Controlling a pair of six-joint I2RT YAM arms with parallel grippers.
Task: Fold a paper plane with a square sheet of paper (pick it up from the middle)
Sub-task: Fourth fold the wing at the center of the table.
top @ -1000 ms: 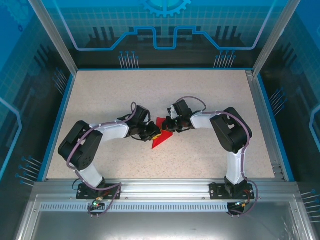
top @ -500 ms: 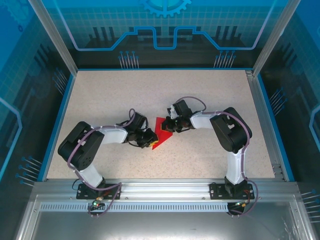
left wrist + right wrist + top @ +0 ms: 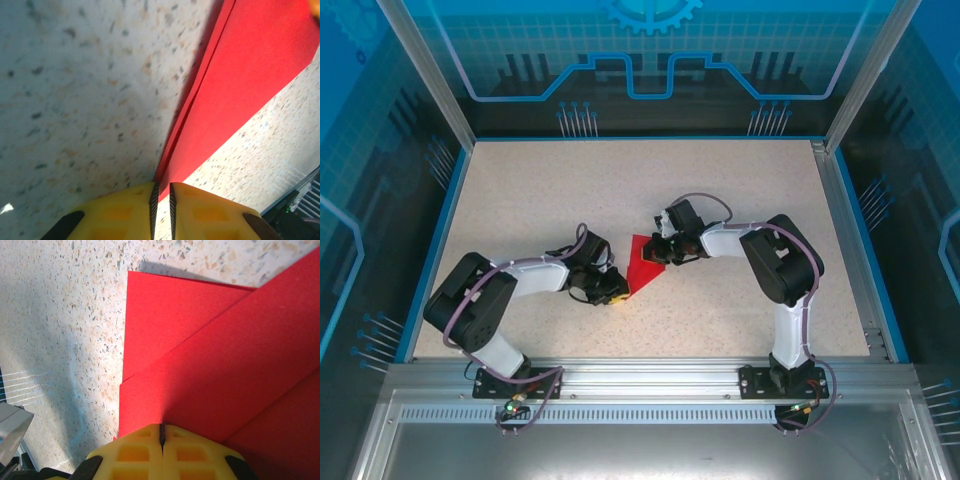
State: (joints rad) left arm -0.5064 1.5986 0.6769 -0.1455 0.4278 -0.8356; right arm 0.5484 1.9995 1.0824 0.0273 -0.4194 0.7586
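We record a speckled worktop [image 3: 740,190] within blue panelled walls [image 3: 650,60]. The left gripper [image 3: 161,192], drawn nearer than before, is part open at the folded red paper [image 3: 240,75], by its near tip; beyond, the right gripper [image 3: 161,432] remains fully closed, tips on it.

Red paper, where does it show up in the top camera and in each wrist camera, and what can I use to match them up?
Top external: red paper lies mid-table, just below the picture's centre.
Left wrist: red paper runs as a band from upper right to bottom centre.
Right wrist: red paper covers the centre and right.
Shared landmark: the speckled tabletop under it.
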